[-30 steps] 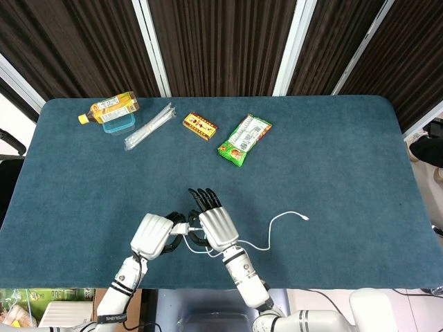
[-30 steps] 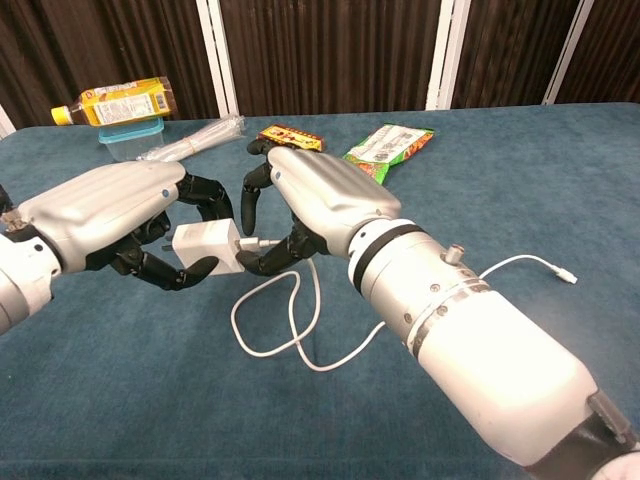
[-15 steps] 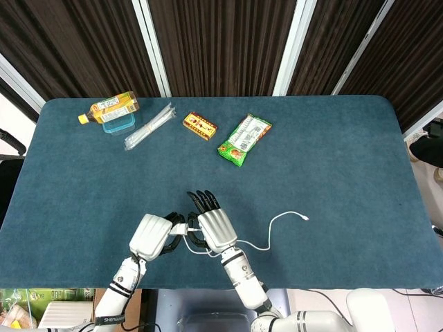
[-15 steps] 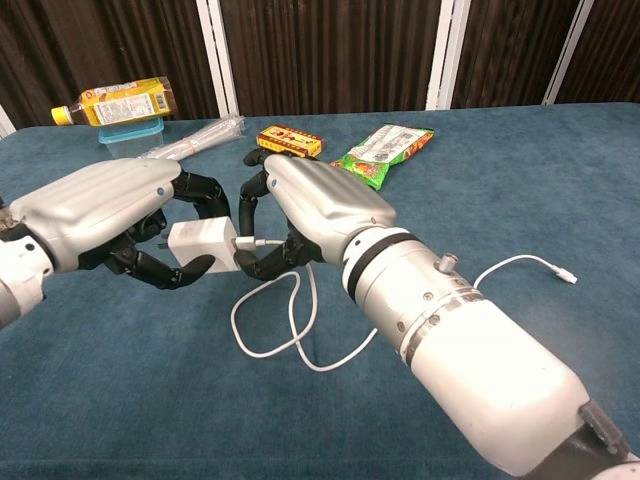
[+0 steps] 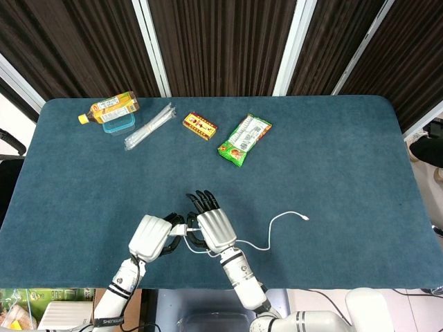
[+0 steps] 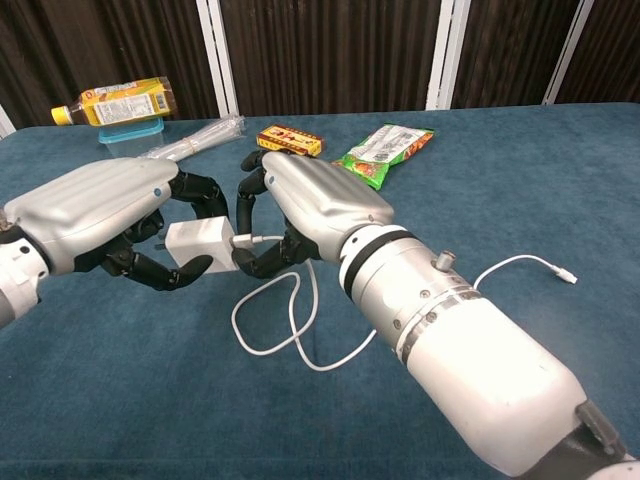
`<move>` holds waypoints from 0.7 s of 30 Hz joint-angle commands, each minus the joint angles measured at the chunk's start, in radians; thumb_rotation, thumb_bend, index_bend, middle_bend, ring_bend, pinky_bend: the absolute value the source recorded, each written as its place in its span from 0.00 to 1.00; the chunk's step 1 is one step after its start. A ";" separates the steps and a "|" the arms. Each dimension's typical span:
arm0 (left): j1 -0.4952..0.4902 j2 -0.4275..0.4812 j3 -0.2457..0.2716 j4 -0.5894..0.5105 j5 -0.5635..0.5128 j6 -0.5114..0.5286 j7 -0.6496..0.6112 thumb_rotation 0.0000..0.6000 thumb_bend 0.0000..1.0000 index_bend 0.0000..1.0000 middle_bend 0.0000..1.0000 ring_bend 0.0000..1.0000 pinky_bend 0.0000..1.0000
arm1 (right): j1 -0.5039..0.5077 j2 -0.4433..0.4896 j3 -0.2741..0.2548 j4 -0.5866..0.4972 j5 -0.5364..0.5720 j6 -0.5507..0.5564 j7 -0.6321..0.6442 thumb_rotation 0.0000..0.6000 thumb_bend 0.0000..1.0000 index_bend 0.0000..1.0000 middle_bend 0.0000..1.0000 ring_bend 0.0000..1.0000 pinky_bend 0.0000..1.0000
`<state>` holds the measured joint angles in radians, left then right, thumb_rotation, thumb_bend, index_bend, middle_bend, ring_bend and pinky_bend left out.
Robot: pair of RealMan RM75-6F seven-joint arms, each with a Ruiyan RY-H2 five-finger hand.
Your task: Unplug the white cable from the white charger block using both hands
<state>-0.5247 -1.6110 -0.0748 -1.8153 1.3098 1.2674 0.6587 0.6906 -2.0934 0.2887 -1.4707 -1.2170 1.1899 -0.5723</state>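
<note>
My left hand grips the white charger block just above the table near its front edge. The right hand faces it and pinches the plug end of the white cable, which meets the block's right face. I cannot tell whether the plug sits fully in the block. The cable loops on the cloth below the hands and runs right to its free connector. In the head view the left hand and right hand are close together, with the cable trailing right.
Along the far side of the blue table lie a tea bottle on a blue-lidded container, a clear plastic-wrapped pack, an orange box and a green snack packet.
Both hands have drifted slightly left and toward me with the block and plug between them. The plug still meets the block; the cable loop has barely moved.
</note>
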 commanded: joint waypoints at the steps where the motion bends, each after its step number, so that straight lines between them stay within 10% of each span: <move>1: 0.000 0.001 0.000 -0.002 0.001 0.000 0.002 1.00 0.59 0.76 0.77 1.00 1.00 | 0.002 -0.002 0.003 0.001 0.001 0.003 -0.002 1.00 0.65 0.83 0.24 0.01 0.00; 21: 0.003 0.013 -0.011 -0.016 0.002 0.000 0.004 1.00 0.60 0.76 0.77 1.00 1.00 | 0.011 0.038 0.000 -0.039 0.035 -0.006 -0.050 1.00 0.73 0.87 0.25 0.02 0.00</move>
<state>-0.5220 -1.5991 -0.0860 -1.8308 1.3117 1.2678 0.6627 0.7016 -2.0561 0.2889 -1.5088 -1.1828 1.1836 -0.6215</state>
